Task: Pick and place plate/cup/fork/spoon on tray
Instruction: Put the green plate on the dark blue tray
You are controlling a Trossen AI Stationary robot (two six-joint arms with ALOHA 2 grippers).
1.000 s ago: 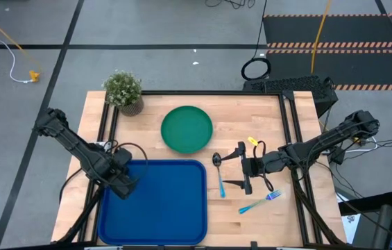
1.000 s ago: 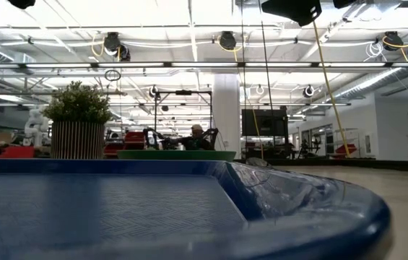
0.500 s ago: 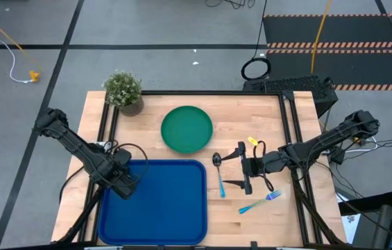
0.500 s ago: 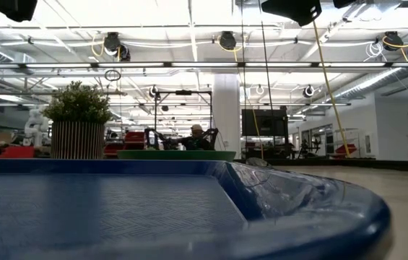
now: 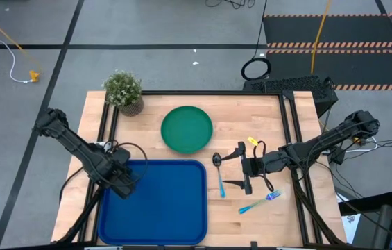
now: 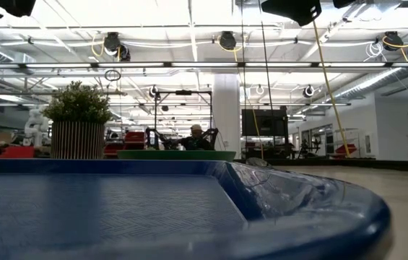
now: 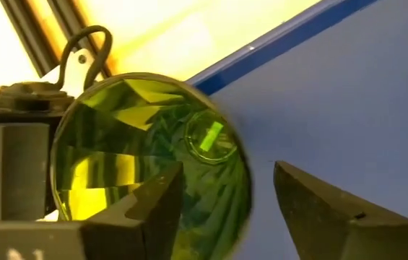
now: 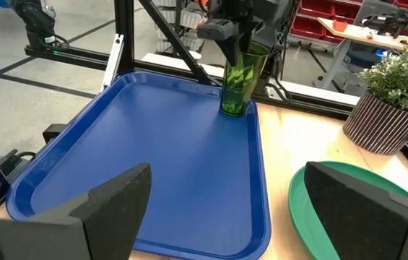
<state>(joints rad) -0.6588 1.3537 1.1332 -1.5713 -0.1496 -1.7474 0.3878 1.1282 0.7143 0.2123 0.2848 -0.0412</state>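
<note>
The olive-green cup [image 8: 238,85] stands upright on its base in the far left corner of the dark-blue tray [image 5: 157,205]. My left gripper [image 7: 229,198] is open right above it. One finger is over the cup's mouth [image 7: 146,159], the other outside its rim, and a gap shows at the wall. My right gripper [image 5: 242,167] is open and empty, just right of the spoon [image 5: 220,175]. The spoon lies flat on the table. The blue fork [image 5: 258,203] lies nearer the front edge. The green plate [image 5: 186,128] lies flat beyond the tray.
A small potted plant [image 5: 124,90] stands at the table's far left corner. Black frame rails [image 5: 293,132] run along the table's sides. Most of the tray's floor [image 8: 153,152] is bare. In the low view the tray's rim [image 6: 297,202] fills the foreground.
My left gripper has shifted slightly at the cup's top over the tray's far left corner. The cup has come down onto the tray. My right gripper, the spoon, the fork and the plate have kept still.
</note>
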